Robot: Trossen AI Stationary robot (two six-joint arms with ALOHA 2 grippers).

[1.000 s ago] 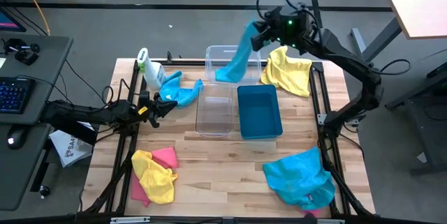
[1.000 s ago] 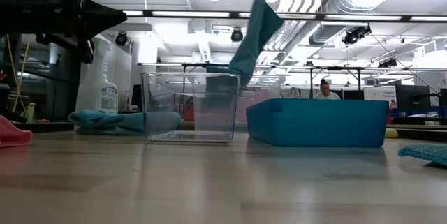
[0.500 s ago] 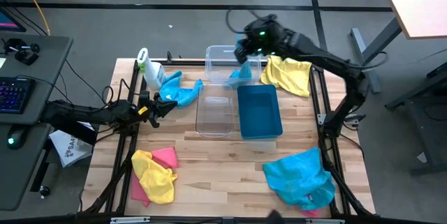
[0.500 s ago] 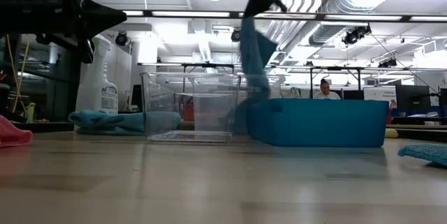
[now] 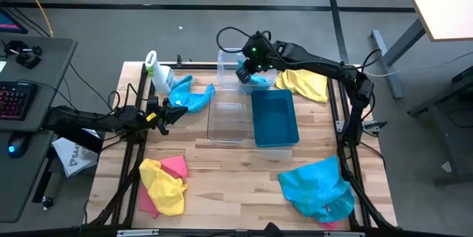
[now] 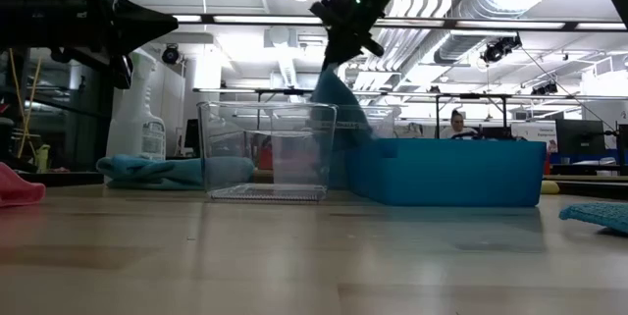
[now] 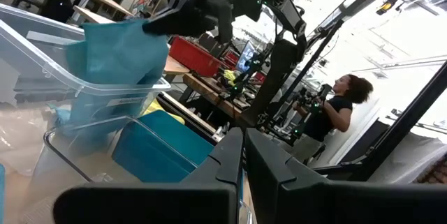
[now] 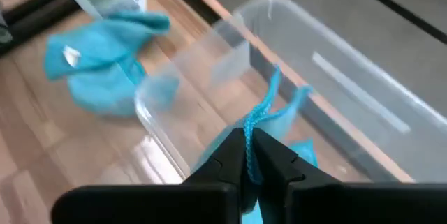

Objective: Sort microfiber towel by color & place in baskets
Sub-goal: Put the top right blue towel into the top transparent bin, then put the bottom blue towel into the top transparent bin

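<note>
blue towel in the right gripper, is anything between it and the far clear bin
Nothing visible. The right gripper, shut on the blue towel, hangs over the far clear bin, and the towel's lower part already drapes inside it. The left gripper waits by the table's left edge.

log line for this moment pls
right gripper: shut on blue microfiber towel | over far clear plastic bin | left gripper: shut, idle at left

Three bins mid-table: far bin [image 5: 235, 61] holds a towel [image 5: 259, 81], near bin [image 5: 227, 114] left of third bin [image 5: 274, 117]. Spray bottle [image 5: 157, 71] far left.
</note>
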